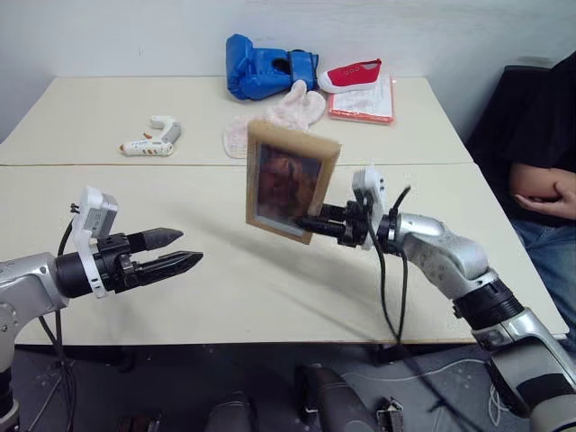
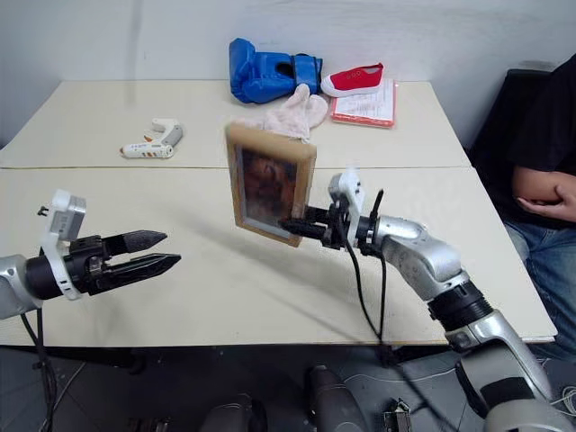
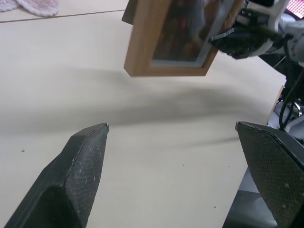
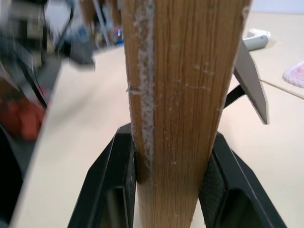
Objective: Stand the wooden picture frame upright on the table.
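Observation:
The wooden picture frame (image 1: 290, 180) hangs tilted in the air above the cream table (image 1: 270, 297), its dark glass front facing me. My right gripper (image 1: 310, 223) is shut on the frame's lower right edge. In the right wrist view the black fingers (image 4: 111, 180) clamp the tan wood border (image 4: 185, 95) from both sides, and a stand flap (image 4: 251, 80) juts from the back. My left gripper (image 1: 191, 247) is open and holds nothing, well left of the frame and pointing toward it. The left wrist view shows the frame (image 3: 166, 42) casting a shadow on the table beyond the left gripper (image 3: 172, 125).
At the far edge lie a blue boxing glove (image 1: 265, 67), a red shoe (image 1: 355, 74) on a pink-edged booklet (image 1: 364, 106), and a pink fluffy slipper (image 1: 288, 112). A white glue gun (image 1: 153, 139) lies at the back left. A person (image 1: 540, 180) sits beside the table's right edge.

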Tool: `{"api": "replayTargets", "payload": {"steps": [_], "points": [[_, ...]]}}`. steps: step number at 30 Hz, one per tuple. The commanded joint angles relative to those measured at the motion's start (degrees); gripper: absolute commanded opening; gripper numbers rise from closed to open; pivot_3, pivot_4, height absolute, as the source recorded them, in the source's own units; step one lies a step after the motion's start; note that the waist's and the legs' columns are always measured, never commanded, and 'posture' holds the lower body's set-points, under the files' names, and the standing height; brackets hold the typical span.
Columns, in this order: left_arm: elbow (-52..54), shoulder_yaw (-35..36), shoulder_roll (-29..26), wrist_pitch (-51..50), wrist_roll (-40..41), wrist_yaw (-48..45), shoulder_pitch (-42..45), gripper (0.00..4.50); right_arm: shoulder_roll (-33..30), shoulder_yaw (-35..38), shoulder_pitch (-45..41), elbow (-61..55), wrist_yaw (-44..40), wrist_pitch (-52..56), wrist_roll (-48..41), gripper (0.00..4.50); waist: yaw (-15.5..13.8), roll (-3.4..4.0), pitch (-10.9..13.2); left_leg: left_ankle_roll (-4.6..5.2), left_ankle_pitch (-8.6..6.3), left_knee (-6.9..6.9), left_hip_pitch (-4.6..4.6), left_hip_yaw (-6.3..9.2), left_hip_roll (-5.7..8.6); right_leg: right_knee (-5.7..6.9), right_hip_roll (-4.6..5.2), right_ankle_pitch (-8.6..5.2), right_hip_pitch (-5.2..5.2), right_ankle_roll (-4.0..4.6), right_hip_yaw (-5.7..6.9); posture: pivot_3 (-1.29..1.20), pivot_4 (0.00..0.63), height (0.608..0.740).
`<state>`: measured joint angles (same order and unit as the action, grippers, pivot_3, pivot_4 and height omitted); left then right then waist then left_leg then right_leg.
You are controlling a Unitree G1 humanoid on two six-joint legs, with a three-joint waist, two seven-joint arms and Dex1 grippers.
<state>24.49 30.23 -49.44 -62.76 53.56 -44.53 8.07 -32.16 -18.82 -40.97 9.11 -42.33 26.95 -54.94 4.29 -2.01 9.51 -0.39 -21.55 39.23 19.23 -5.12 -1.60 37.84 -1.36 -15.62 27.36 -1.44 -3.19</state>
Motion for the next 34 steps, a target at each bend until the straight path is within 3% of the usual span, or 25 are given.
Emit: {"api": "replayTargets", "payload": {"steps": [1,5,11,20,26,30,34], "points": [[2.58,-0.42,0.15,2.34,0.71,0.21,-0.37,4.5,2.89,4.58,-0.41,2.02,2.24,10.04,-2.22,1.23,0.0,0.0,0.0,-0.07,0.04,0.0,0.03,-0.02,0.01,-0.03,0.0,0.0,0.03,0.0,-0.01,0.0,0.15,0.74],[3.3,-2.19,-0.23,4.35,0.12,-0.33,-0.59,4.5,5.14,4.55,0.15,3.86,-0.66,15.78,1.71,1.23,0.31,0.01,0.0,-0.14,0.06,-0.01,0.18,-0.06,0.01,-0.13,0.0,0.01,0.12,-0.01,-0.02,0.0,0.15,0.74],[2.0,-3.99,-1.93,7.27,-0.81,-2.31,0.06,4.5,3.17,1.96,3.26,-2.01,-9.91,19.87,7.43,1.23,0.25,0.0,-0.01,-0.12,0.05,-0.02,0.1,-0.06,0.02,-0.08,0.0,0.01,0.07,-0.03,-0.02,0.0,0.15,0.74],[-1.63,-7.9,-3.59,10.03,-3.31,-4.6,2.47,4.5,-0.03,2.01,6.24,-6.8,-15.42,14.67,18.68,4.39,0.34,-0.02,-0.02,-0.03,0.0,-0.02,0.09,-0.09,0.04,-0.07,-0.01,0.01,0.08,-0.03,-0.04,0.0,0.15,0.74],[-2.64,-10.15,-4.22,13.79,-6.24,-7.47,2.71,4.5,-13.21,6.63,10.31,-14.73,-24.38,6.71,24.34,4.45,-0.21,0.02,0.01,0.0,-0.03,-0.03,0.14,-0.09,0.07,-0.19,0.0,0.02,0.08,-0.06,-0.04,0.0,0.15,0.74],[-4.14,-8.87,-4.38,17.47,-7.57,-8.36,5.51,4.5,-25.21,20.3,13.19,-14.87,-34.53,8.45,16.77,4.45,-1.25,0.07,0.07,0.12,-0.08,-0.03,0.11,-0.12,0.09,-0.25,0.0,0.05,0.03,-0.1,-0.07,0.0,0.15,0.74],[-4.99,-8.04,-4.42,18.73,-6.88,-8.46,8.59,4.5,-28.43,26.72,16.35,-15.89,-37.39,10.45,12.87,4.45,-1.46,-0.01,0.05,0.23,-0.15,-0.04,-0.02,-0.09,0.02,-0.27,-0.12,0.04,-0.08,-0.09,-0.05,0.0,0.15,0.74]]}}
